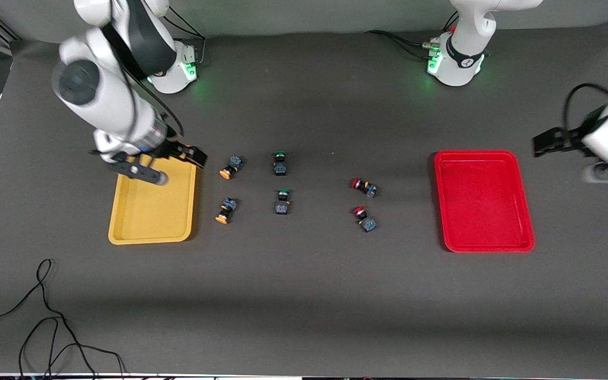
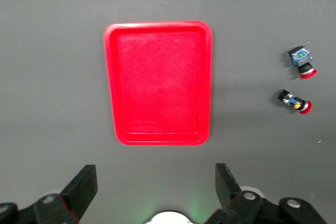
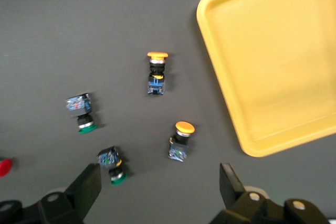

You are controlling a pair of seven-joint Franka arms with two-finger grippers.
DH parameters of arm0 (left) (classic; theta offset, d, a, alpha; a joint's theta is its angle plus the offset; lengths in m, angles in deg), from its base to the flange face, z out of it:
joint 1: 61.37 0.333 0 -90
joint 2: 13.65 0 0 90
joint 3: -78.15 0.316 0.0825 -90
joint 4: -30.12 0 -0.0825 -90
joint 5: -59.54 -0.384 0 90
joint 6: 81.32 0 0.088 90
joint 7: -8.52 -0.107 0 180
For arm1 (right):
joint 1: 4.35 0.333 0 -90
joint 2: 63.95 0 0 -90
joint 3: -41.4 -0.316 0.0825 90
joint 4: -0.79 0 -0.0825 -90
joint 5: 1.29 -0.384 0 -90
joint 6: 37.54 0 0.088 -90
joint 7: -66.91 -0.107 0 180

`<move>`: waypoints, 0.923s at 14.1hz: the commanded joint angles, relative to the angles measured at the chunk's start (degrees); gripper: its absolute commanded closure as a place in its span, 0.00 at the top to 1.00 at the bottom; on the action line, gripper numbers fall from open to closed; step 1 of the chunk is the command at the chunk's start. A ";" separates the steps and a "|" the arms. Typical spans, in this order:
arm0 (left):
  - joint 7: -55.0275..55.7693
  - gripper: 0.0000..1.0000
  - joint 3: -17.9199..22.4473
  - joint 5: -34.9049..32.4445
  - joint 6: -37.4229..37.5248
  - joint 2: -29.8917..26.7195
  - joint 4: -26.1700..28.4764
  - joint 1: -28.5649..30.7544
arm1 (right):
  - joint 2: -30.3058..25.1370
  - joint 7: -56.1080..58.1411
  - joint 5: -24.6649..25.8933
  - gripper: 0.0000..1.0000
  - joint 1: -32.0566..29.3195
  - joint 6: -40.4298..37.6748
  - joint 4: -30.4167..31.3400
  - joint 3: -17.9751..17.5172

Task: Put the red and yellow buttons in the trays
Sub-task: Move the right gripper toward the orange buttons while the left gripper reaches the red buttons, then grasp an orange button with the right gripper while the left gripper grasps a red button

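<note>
You are facing six light, hard plastic buttons: two yellow buttons (image 1: 228,188) beside the yellow tray (image 1: 152,232), two green buttons in the middle, two red buttons (image 1: 363,203) mid-counter near the red tray (image 1: 486,243). Pinch each boxy body, since the round caps look slippery. The right gripper (image 3: 157,184) and left gripper (image 2: 156,184) are both hovering, fingers released.

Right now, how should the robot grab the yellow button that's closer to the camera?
Probably by its black-and-blue body, coming straight down. The yellow button lies on its side beside the yellow tray, cap toward the camera; the round cap might slip. The right end effector, open over the tray, is closest.
</note>
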 commanded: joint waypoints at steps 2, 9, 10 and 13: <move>12.09 1.00 -7.35 2.45 0.97 6.53 -2.04 -1.27 | 0.23 -5.06 -1.19 1.00 1.65 13.16 13.55 -0.37; 37.46 1.00 -10.54 6.96 -8.23 22.96 -2.42 -10.21 | 12.45 -16.75 -1.19 1.00 5.34 28.37 19.72 -0.45; 42.92 1.00 -10.63 6.43 -12.88 24.46 0.57 -12.15 | 13.60 -17.71 -1.19 1.00 5.69 28.99 19.72 -0.45; 48.42 1.00 -10.63 6.59 -24.15 25.09 7.80 -16.73 | 15.27 -19.48 -1.19 1.00 6.83 29.44 19.72 -0.45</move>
